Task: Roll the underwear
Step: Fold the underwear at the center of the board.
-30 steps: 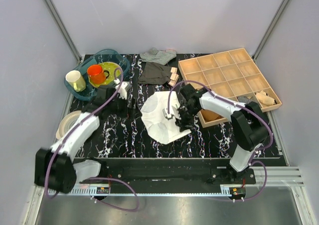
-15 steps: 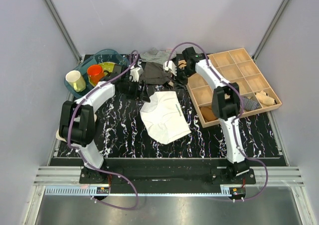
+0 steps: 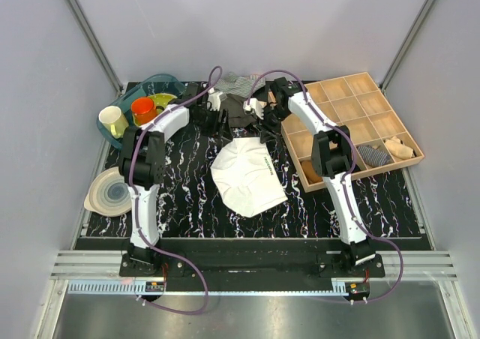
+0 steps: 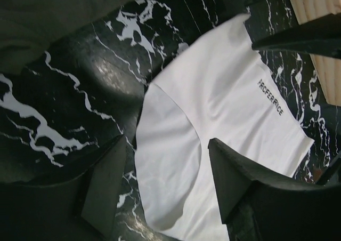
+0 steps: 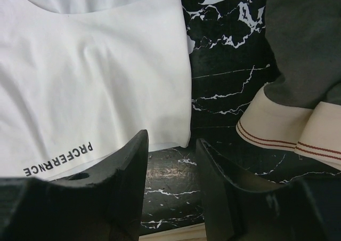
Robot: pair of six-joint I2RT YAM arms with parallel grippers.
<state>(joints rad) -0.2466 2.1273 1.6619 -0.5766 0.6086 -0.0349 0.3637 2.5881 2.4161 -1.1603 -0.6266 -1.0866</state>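
Since a second ago, reached farther back over the black marbled table (image 3: pixel 180 196) with both arms, wrists drawn closer together, just left of the wooden tray (image 3: pixel 358 106). Lying flat left of the tray's near corner, close to it but apart: the underwear (image 3: pixel 247 178), white, unrolled, waistband lettering showing. Left of the tray's far corner: dark grey garment (image 3: pixel 238 114). Hovering above the underwear's far edge: left gripper (image 4: pixel 166 141), jaws apart, nothing between them. Beside the waistband corner: right gripper (image 5: pixel 171 137), jaws likewise parted and empty, bare table below.
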